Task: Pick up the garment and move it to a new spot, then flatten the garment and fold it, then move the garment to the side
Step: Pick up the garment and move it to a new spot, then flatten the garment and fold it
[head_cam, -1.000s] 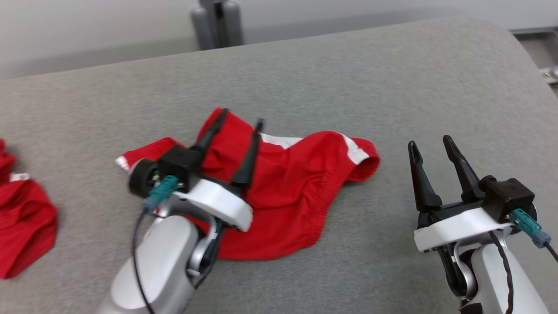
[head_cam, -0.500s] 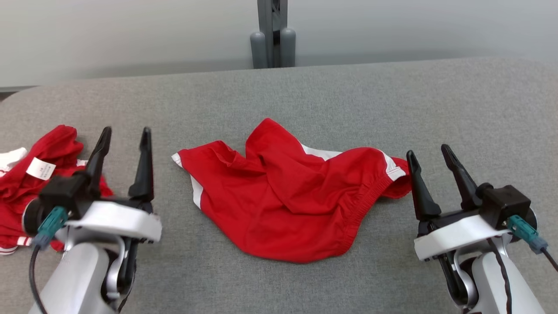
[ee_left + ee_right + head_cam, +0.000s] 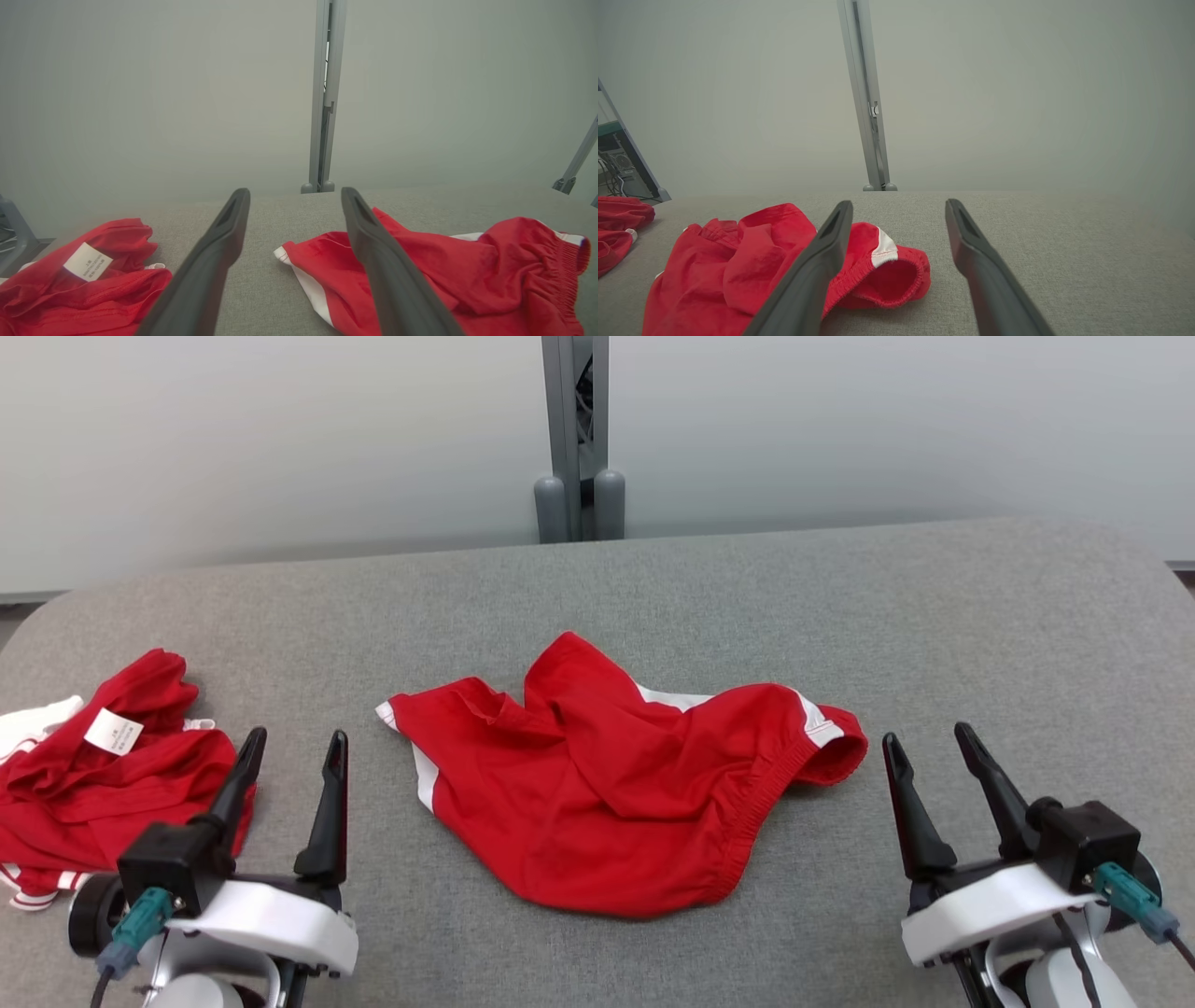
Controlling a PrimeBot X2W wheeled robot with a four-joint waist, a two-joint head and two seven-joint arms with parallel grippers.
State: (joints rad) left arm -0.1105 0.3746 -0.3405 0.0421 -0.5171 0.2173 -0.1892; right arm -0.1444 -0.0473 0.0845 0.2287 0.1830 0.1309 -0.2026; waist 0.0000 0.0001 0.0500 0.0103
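A crumpled red garment (image 3: 607,793) with white side stripes and an elastic waistband lies in the middle of the grey table (image 3: 653,588). It shows again in the left wrist view (image 3: 448,270) and the right wrist view (image 3: 738,266). My left gripper (image 3: 294,747) stands open at the lower left, apart from the garment, nothing between its fingers. On the other side, at the lower right, my right gripper (image 3: 929,742) is open too, just right of the garment's waistband end. Each wrist view shows its own gripper open (image 3: 294,193) (image 3: 899,205).
A pile of other red clothes (image 3: 93,784) with a white label lies at the table's left edge, beside my left gripper. A grey post (image 3: 574,439) rises behind the table's far edge before a pale wall. Bare table spreads to the right and back.
The head camera has turned and tilted, so the whole picture shifted. My left gripper has come off the garment and drawn back to the lower left. The garment lies free on the table.
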